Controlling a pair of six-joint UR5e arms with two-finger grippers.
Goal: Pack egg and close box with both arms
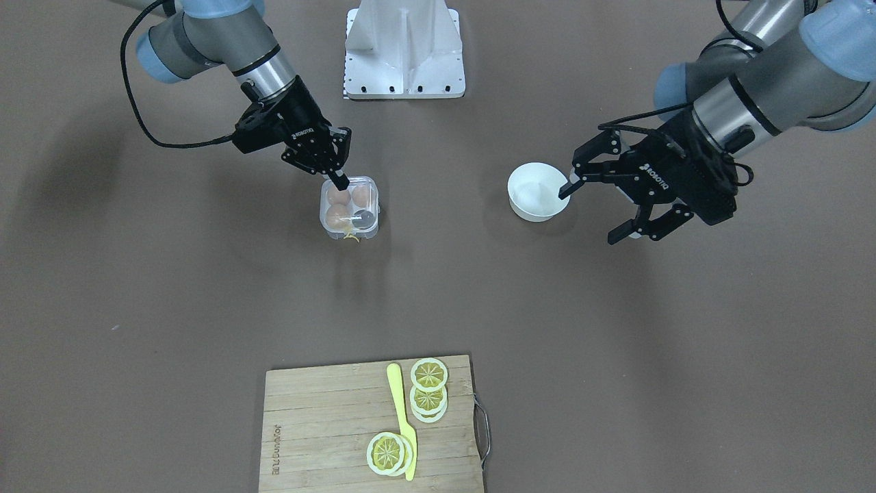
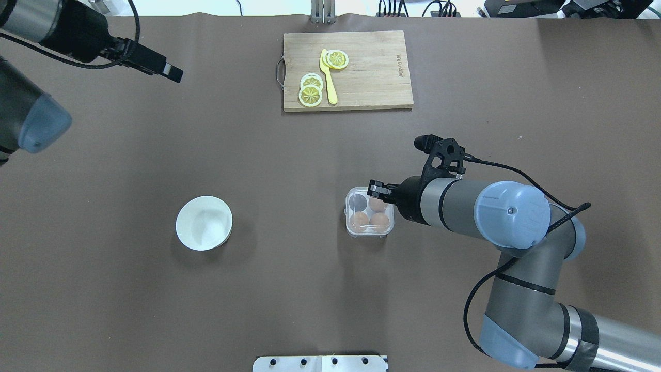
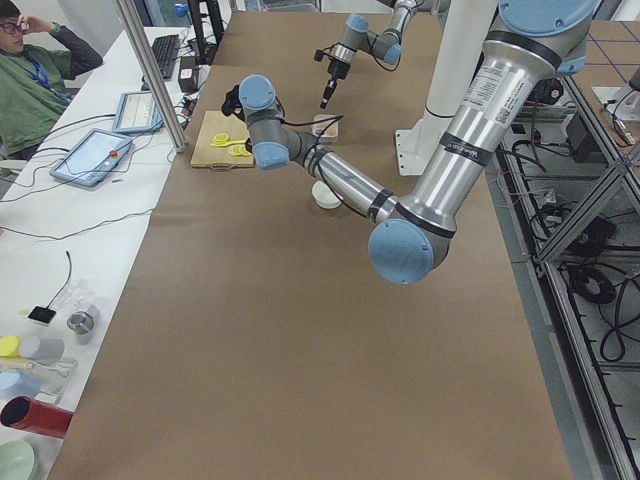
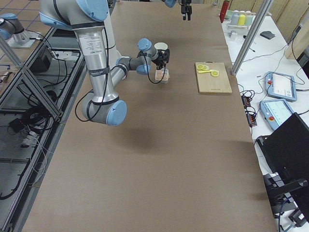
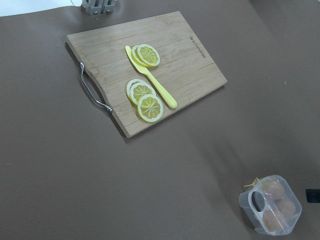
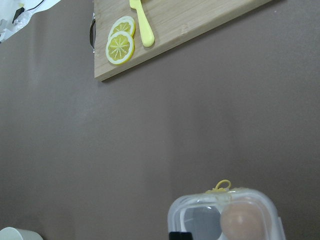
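The clear box (image 1: 349, 207) stands on the table with its lid down over three brown eggs (image 1: 337, 196); one well (image 1: 365, 219) looks empty. A yellow string (image 1: 351, 237) hangs at its far side. My right gripper (image 1: 338, 181) is shut, and its tip is held above the lid; it also shows in the overhead view (image 2: 375, 188) at the box (image 2: 370, 213). My left gripper (image 1: 595, 212) is open and empty, raised beside the white bowl (image 1: 537, 192). The box also shows in the left wrist view (image 5: 271, 205) and the right wrist view (image 6: 227, 217).
A wooden cutting board (image 1: 328, 424) with lemon slices (image 1: 429, 375) and a yellow knife (image 1: 402, 418) lies on the operators' side. A white metal stand (image 1: 405, 48) is at the robot's base. The bowl (image 2: 204, 222) looks empty.
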